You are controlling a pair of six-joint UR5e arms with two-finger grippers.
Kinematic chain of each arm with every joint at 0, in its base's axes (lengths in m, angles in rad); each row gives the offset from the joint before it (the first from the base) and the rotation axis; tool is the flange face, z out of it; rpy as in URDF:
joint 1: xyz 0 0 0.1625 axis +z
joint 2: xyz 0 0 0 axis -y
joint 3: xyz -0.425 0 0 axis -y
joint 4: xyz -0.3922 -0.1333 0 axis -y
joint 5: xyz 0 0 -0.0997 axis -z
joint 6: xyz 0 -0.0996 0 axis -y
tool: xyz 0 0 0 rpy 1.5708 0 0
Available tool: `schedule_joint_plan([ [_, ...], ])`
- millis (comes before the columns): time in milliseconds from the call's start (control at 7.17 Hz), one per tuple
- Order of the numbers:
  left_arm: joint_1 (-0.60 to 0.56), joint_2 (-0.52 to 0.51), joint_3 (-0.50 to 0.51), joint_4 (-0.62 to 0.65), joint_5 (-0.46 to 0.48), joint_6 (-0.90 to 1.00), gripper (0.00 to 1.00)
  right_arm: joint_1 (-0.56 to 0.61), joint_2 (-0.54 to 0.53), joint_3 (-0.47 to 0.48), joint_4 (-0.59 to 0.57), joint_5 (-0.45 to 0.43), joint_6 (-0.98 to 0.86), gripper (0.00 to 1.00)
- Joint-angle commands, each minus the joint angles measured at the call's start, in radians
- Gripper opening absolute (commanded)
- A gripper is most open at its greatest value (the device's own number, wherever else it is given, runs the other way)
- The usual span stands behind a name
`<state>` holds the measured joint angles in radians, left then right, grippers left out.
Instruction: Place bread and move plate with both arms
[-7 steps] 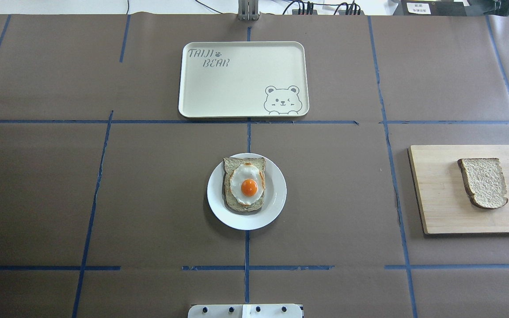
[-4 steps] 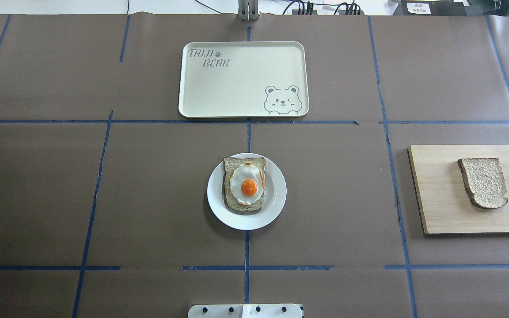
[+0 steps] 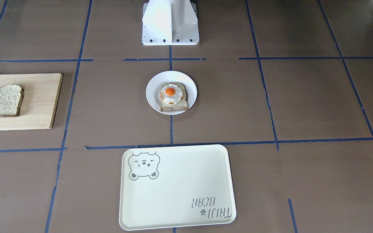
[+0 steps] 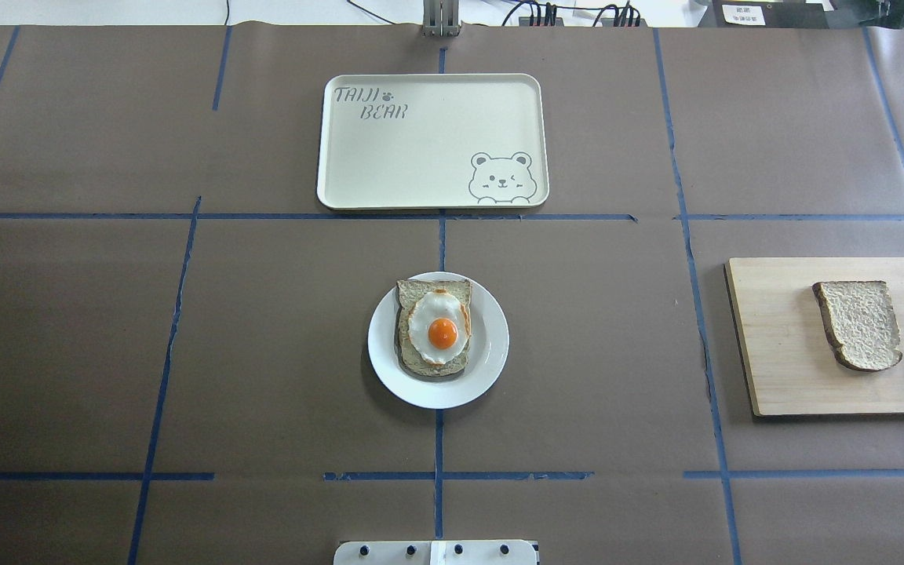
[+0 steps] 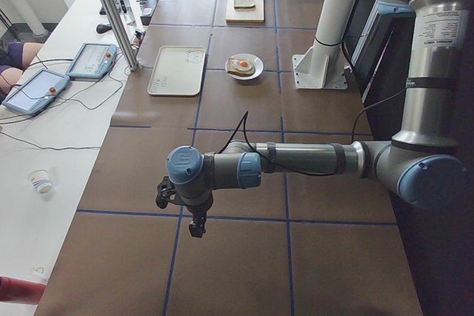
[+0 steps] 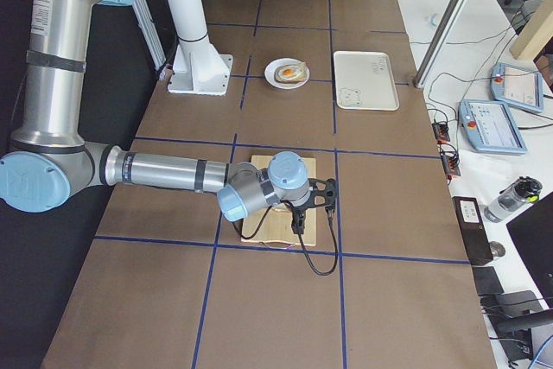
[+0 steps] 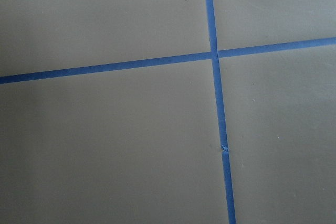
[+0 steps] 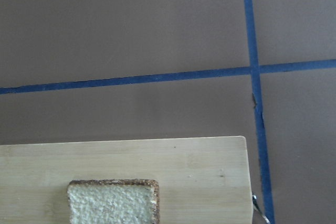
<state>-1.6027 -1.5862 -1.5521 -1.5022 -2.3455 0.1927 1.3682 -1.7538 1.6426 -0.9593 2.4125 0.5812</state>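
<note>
Brown table (image 4: 264, 353), bread (image 4: 860, 323) on wooden board (image 4: 781, 353)

Your counter (image 4: 264, 337) wears brown paper crossed by blue tape lines (image 4: 67, 215); a cream bear tray (image 4: 421, 149) lies at its far middle in the overhead view; an egg-topped slice (image 4: 436, 333) sits mid-counter; a wooden board (image 4: 781, 353) lies well to its right; two screen pendants (image 6: 491, 124) and a paper cup (image 5: 41, 180) rest on the white side counter (image 5: 67, 131).
</note>
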Motion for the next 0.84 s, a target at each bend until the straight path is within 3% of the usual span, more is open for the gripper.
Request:
schedule_joint_plan([
  [0, 0.001, 0.000, 0.000, -0.001, 0.000, 0.002, 1.00, -0.115, -0.003, 0.000, 0.037, -0.033, 0.120, 1.00],
  [279, 0.001, 0.000, 0.000, -0.001, -0.001, 0.002, 1.00, -0.178, -0.003, -0.001, 0.037, -0.059, 0.121, 0.98],
  [558, 0.001, 0.000, 0.000, -0.001, -0.001, 0.004, 1.00, -0.230, 0.003, -0.012, 0.037, -0.096, 0.121, 0.81],
  [698, 0.000, 0.000, 0.000, -0.001, -0.001, 0.004, 1.00, -0.251, 0.011, -0.024, 0.036, -0.105, 0.121, 0.79],
])
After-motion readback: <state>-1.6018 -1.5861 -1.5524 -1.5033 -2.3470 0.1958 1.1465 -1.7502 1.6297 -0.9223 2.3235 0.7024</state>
